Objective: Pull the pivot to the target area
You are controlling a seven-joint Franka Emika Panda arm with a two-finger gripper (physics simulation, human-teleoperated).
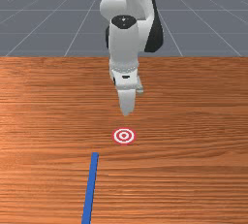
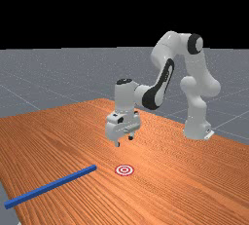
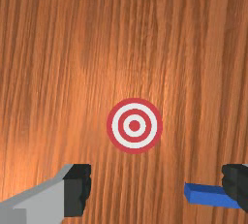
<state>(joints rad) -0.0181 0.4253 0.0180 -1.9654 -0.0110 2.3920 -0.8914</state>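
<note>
Claw (image 2: 123,141), one: carried above the worktop (image 1: 193,121), pointed downward. Fingers (image 3: 77,189) spread, a wide gap left between them, as seen in the wrist view; nothing is gripped. In the front view it is placed between the target and the worktop's arm-side edge.

Bar, blue (image 1: 90,184), one: long, straight, square-edged, laid flat on the worktop. One end is set near the target, apart from it, on the front view's left. From there the length is run away from the arm, slanted slightly toward the front view's left and cut off by that view's lower border. In the far view the other end is brought to the worktop's edge opposite the arm, and seems to be carried a little past it. In the wrist view the end nearer the target is seen, partly hidden by one finger; in the far view the bar is seen to be well below the claw.

Target, red and white (image 1: 124,136), one: round, ringed, marked flat on the worktop, uncovered. In the wrist view it is seen ahead of the gap between the fingers.

Arm, white and grey (image 2: 197,73), one: stood by its base at the worktop's edge on the far view's right, bent over and reached above the worktop.
</note>
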